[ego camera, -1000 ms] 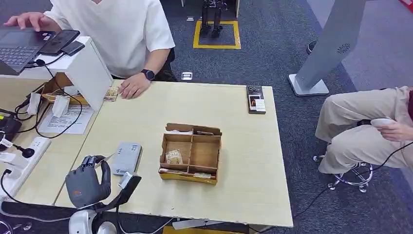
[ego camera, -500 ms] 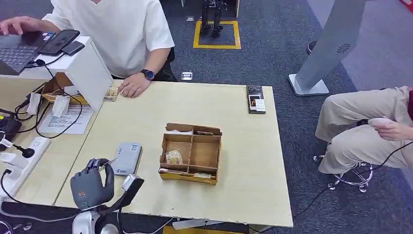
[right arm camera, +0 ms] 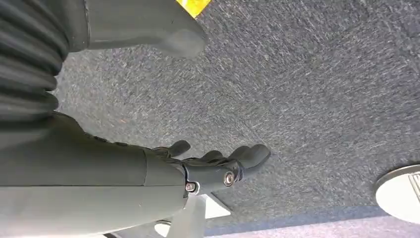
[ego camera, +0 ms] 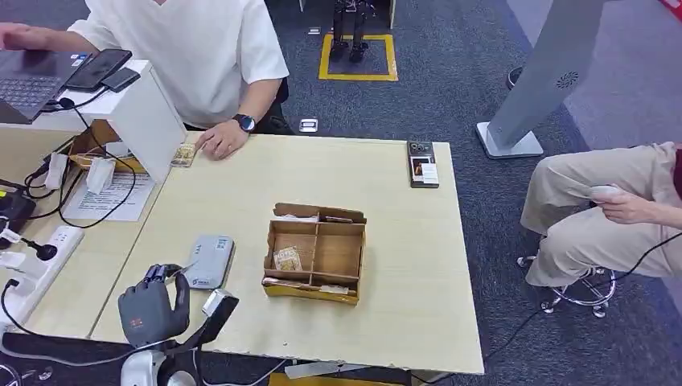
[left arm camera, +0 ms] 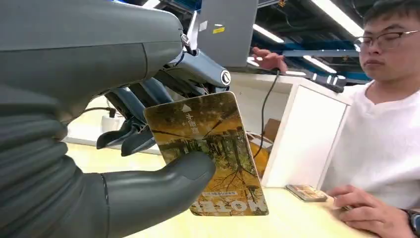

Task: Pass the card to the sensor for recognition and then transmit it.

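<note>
Card point(left arm camera: 213, 148), yellow-brown tree print, pinched between thumb and fingers of left hand point(ego camera: 149, 307), held just in front of the grey sensor point(ego camera: 210, 261) near the table's point(ego camera: 386, 233) front edge. Cardboard box point(ego camera: 315, 253) right of sensor. Right hand point(right arm camera: 148, 168) over carpet, fingers apart, holding nothing.

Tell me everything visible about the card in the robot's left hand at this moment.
The card is a thin, glossy rectangle with rounded corners, printed with a yellow-gold scene of dark tree branches, small white lettering and an arrow at one end and large pale letters at the other. It looks like plastic, flat and undamaged. The left hand pinches it between the thumb and darker fingers, held tilted above the table. In the head view its edge pokes out beside the grey sensor.
</note>
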